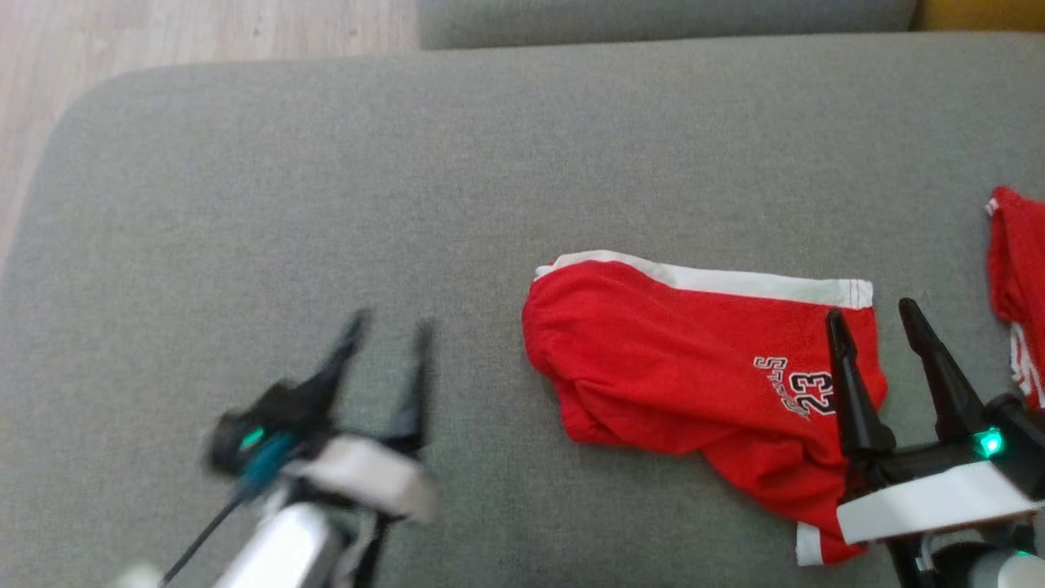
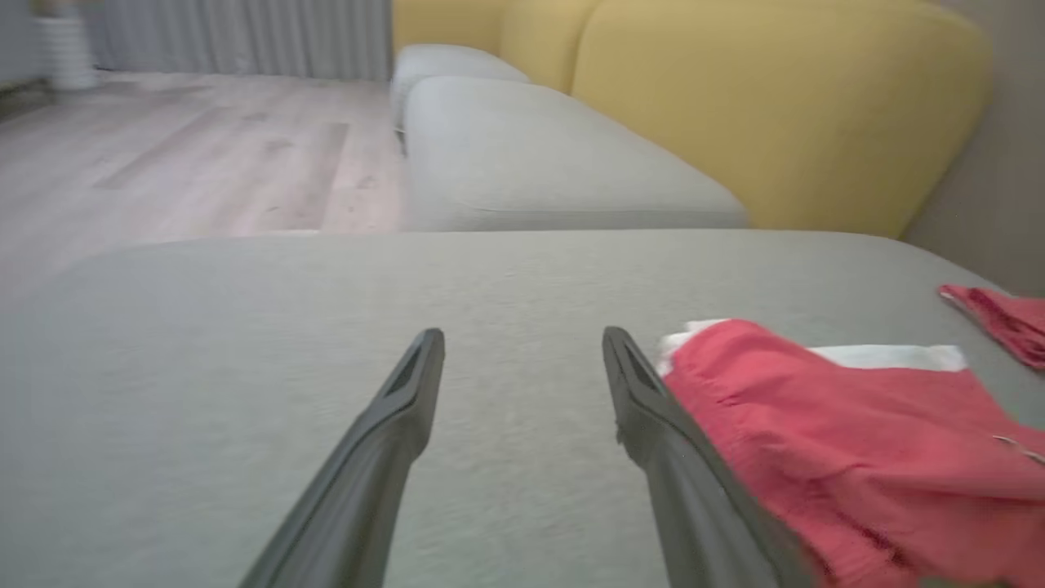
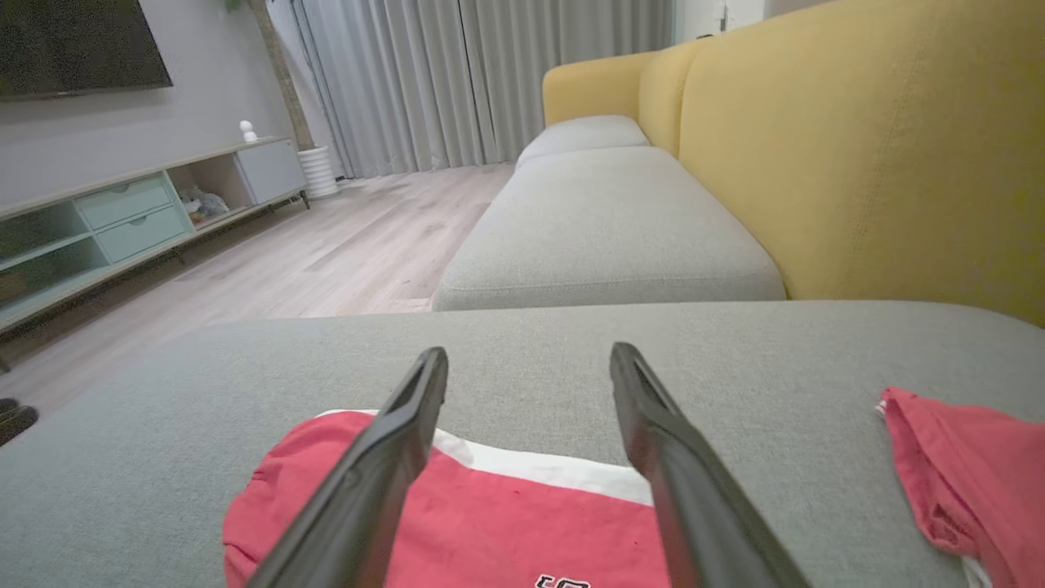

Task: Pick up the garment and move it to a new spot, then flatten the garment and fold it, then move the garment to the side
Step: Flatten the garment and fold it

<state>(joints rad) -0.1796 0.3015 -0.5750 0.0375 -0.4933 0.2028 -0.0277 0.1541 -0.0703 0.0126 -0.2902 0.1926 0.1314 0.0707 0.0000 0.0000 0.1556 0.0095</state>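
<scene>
Garment position: garment [image 1: 694,359] lying right of centre in the head view, on the grey seat cushion [image 1: 326,163].
Cut off: second red garment [image 1: 1016,286] cropped by the right edge of the frame.
Hidden: lower right end of the garment covered by the pale housing of the right gripper [image 1: 870,310].
Hard to make out: left gripper [image 1: 392,321] smeared by blur at lower left; lettering beside the printed "23" illegible.
Left gripper: fingers spread, nothing between them, apart from the garment's left end.
Right gripper: fingers spread wide over the garment's right end by the "23"; contact with the cloth cannot be told.
Garment material: soft red cloth, rumpled at the left end, white band along the upper edge.
Cushion: woven grey fabric, rounded corner at upper left.
Fingers: dark, long, tapering to points.
Surroundings: pale wood floor [image 1: 163,33] at upper left; padded yellow backrest [image 3: 857,163] at right of the right wrist view.
</scene>
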